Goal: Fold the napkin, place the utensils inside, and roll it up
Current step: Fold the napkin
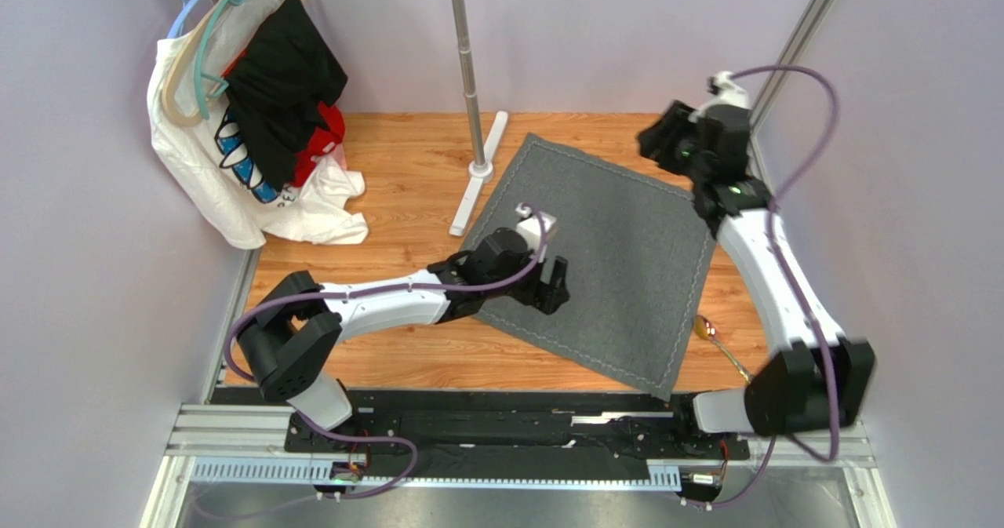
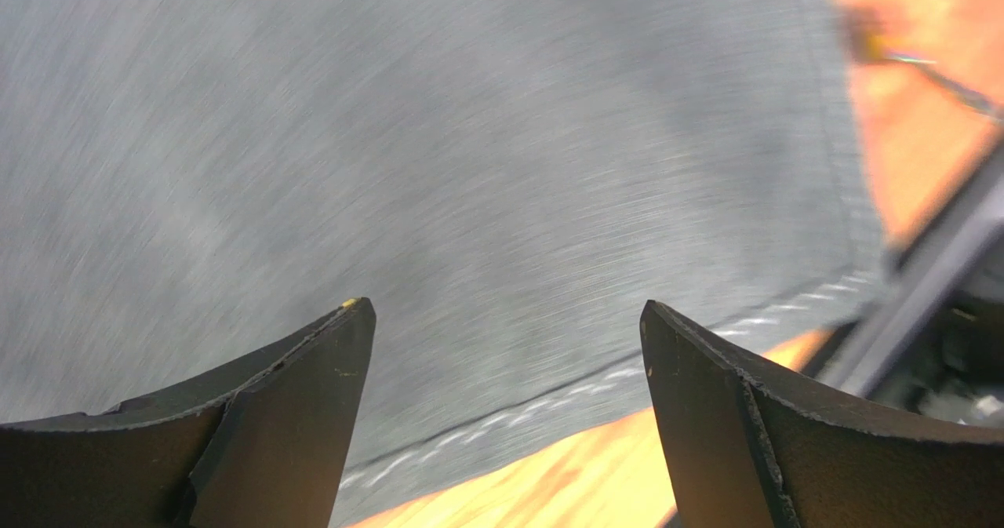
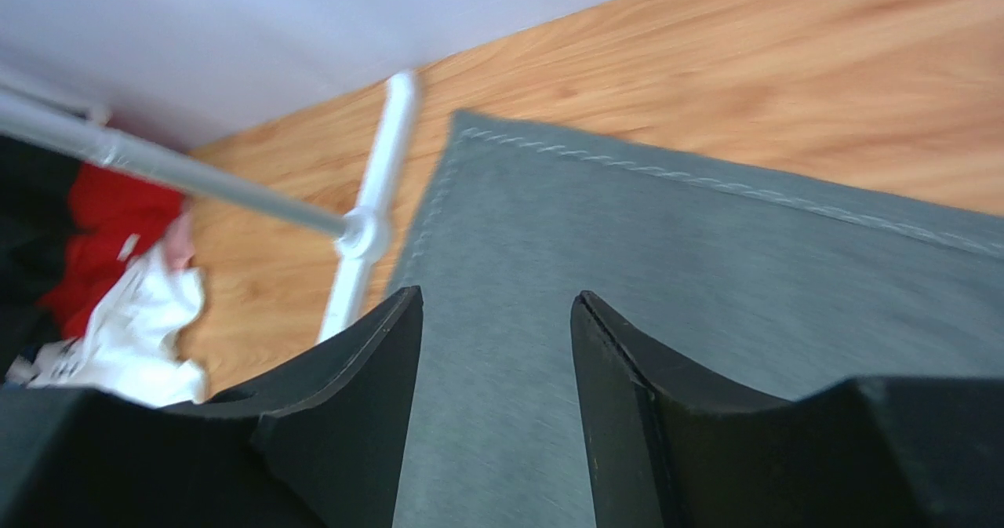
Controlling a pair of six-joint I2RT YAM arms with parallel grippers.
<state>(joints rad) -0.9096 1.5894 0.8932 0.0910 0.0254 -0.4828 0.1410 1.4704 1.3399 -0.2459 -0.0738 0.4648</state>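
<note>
On the table (image 1: 401, 187), the napkin (image 1: 613, 257) lies flat, unfolded: folding comes first. My left gripper (image 2: 507, 316) over its near edge and right gripper (image 3: 495, 304) above its far corner both gape apart; next, I judge, each must pinch cloth.

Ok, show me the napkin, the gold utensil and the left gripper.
napkin (image 1: 613, 246): top external view, middle of the grey cloth.
gold utensil (image 1: 707, 328): top external view, its rounded end beside the napkin's right edge.
left gripper (image 2: 504, 307): left wrist view, midway between its open fingertips.
</note>
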